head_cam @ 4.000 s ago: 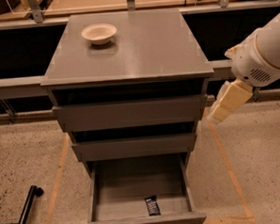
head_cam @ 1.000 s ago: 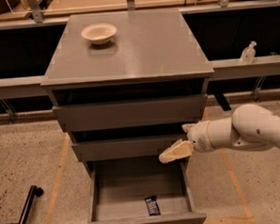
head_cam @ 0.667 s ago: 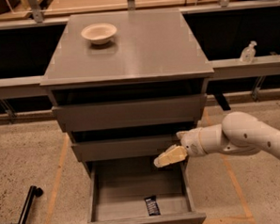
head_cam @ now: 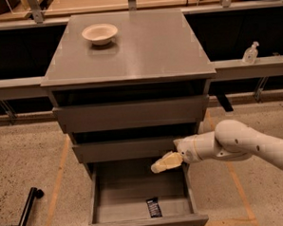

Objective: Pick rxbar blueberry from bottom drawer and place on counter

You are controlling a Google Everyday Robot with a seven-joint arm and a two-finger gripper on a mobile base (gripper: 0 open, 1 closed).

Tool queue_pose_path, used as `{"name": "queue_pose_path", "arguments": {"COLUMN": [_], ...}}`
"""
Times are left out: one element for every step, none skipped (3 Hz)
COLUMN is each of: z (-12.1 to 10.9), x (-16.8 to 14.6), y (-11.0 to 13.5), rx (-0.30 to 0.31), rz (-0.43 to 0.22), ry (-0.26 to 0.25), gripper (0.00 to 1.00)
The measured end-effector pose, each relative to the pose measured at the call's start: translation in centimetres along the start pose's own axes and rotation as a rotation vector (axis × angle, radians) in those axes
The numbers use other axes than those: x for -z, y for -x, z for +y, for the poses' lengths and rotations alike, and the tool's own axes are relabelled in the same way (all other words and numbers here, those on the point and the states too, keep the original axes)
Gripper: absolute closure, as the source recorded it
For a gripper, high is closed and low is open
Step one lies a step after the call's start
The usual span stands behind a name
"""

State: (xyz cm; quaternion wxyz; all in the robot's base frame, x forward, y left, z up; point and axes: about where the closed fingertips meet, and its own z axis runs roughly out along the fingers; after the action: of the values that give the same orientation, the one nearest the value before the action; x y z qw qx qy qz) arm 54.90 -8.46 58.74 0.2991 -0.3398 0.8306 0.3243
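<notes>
Three grey drawers sit stacked beneath the counter (head_cam: 143, 48) in my single camera view. Only the bottom drawer (head_cam: 118, 194) stands pulled out, its shallow box open from above. The rxbar blueberry (head_cam: 154, 207) lies flat on the drawer floor, close to the front wall and a little right of centre, with its long side running front to back.

The gripper (head_cam: 166, 162) hangs over the back right part of that open drawer, just under the front of the middle drawer (head_cam: 119, 150). It points left and slightly down, above the bar and well apart from it. Whether the gripper is spread or pressed together I cannot tell from here.

The white arm (head_cam: 238, 140) carrying it reaches in from the right edge of the frame, passing the cabinet's right side. The top drawer (head_cam: 132, 114) and the middle one show only their plain fronts.

On the counter, a pale bowl (head_cam: 100, 33) rests upright on the back left part. A clear bottle (head_cam: 250, 53) stands on the ledge to the cabinet's right. The tan speckled floor (head_cam: 25, 154) carries orange tape lines (head_cam: 58, 178) on either side of the cabinet, and a dark rod (head_cam: 26, 212) lies at lower left.
</notes>
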Motion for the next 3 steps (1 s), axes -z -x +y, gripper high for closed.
{"name": "queue_pose_path", "arguments": {"z": [-0.2, -0.6, -1.3], "x": [-1.1, -4.2, -7.5], "y": [-0.3, -1.3, -3.8], "rx": [-0.012, -0.024, -0.079], "rz": [-0.015, 0.001, 0.028], "ry": [-0.002, 0.035, 0.081], "gripper": [0.0, 0.0, 0.0]}}
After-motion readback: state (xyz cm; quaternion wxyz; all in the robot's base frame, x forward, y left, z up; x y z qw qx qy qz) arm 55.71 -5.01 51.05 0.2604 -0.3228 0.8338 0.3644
